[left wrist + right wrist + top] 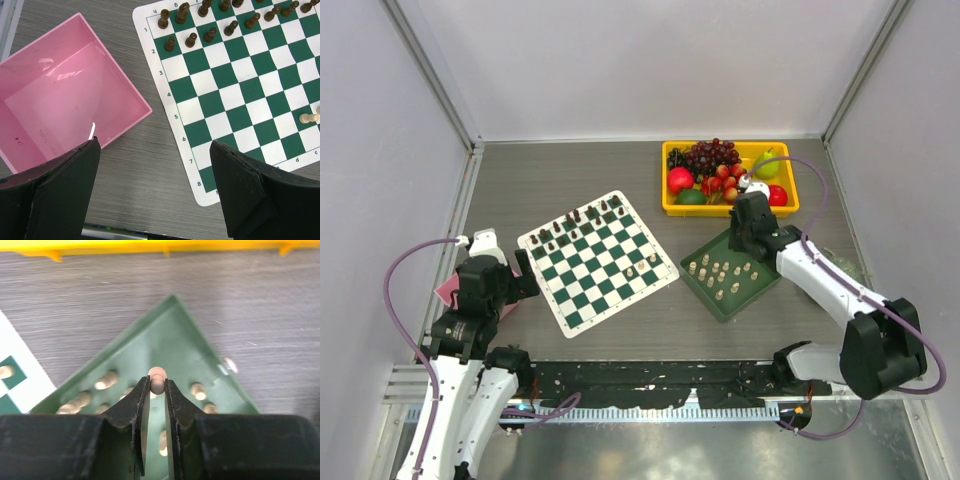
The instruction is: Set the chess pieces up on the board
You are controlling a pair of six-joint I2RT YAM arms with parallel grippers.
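Right end effector [157,383]: fingers clamped on one cream chess piece [157,373] over the green tray [175,335], which holds most cream chess pieces [720,272]. Left end effector [155,145]: fingers apart, above the table [150,165] between pink box [60,100] and board [597,260].

Bright, even light; soft wrist-view blur

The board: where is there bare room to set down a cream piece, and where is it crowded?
Bare: the middle rows of the board, between the dark pieces along its far edge and the few cream pieces near its right corner; most of the near rows too. Crowded: the far two rows.
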